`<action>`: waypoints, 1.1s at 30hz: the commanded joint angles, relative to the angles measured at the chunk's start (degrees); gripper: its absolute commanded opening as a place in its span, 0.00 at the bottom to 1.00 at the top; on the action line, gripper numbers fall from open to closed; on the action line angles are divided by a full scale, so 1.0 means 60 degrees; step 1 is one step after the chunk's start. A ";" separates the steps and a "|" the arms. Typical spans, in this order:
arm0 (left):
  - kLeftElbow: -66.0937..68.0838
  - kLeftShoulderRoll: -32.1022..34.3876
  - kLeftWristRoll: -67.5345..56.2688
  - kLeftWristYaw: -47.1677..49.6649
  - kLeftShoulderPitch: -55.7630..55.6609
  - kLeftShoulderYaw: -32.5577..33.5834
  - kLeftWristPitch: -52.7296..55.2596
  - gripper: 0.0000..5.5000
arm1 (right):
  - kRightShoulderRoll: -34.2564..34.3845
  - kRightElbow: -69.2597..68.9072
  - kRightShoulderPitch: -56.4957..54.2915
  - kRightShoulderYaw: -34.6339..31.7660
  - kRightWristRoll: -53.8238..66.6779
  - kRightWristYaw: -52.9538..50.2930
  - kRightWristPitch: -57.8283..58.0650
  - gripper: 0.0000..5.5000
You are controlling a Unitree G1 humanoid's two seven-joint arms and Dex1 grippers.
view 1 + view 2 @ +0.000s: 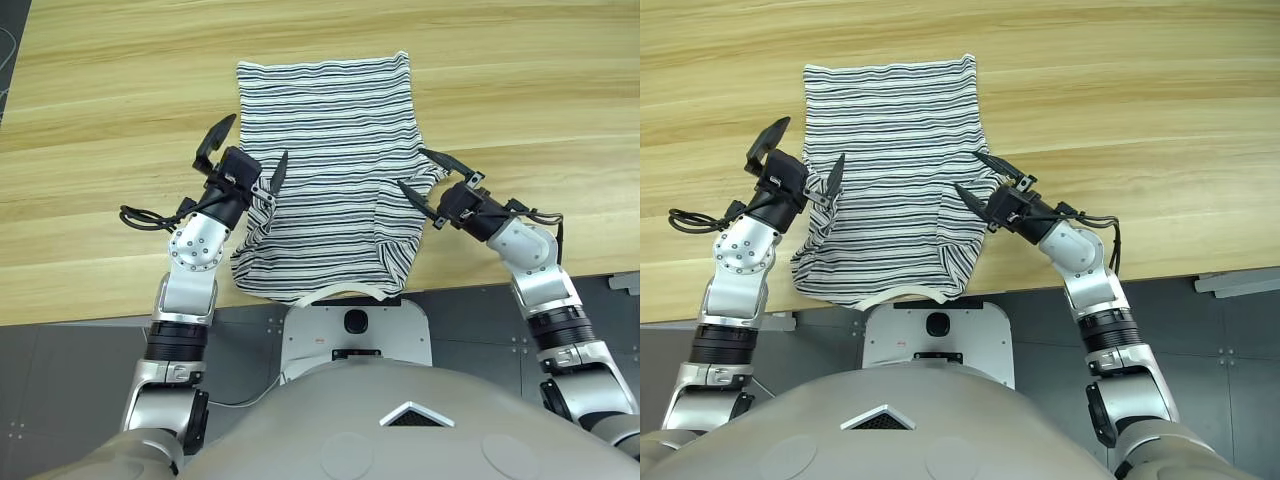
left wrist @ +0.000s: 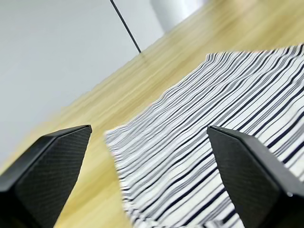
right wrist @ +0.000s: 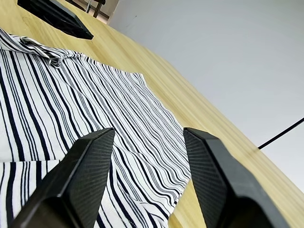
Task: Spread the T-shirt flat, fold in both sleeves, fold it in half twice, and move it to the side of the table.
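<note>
T-shirt [image 1: 330, 170]: sleeves folded in.
Left gripper [image 1: 258, 137], right gripper [image 1: 412, 167]: spread, empty.
Advice: pinch both near corners evenly.

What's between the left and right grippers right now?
Only the black-and-white striped T-shirt, lying on the light wooden table. The head views show its cloth spanning the stretch between the open left gripper and the open right gripper.

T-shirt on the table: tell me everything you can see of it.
The black-and-white striped fabric T-shirt lies lengthwise on the light wooden table, hem far, white collar overhanging the near edge. It's mostly flat, sides seemingly folded inward with wrinkles near the collar end. The open left gripper and open right gripper flank its edges; contact is unclear.
</note>
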 commanded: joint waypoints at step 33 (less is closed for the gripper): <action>0.0841 0.6011 0.0658 -0.7179 0.2393 0.0481 -0.9058 1.00 | -0.3986 -0.4569 0.2220 0.0942 0.1047 0.5230 0.2126 0.78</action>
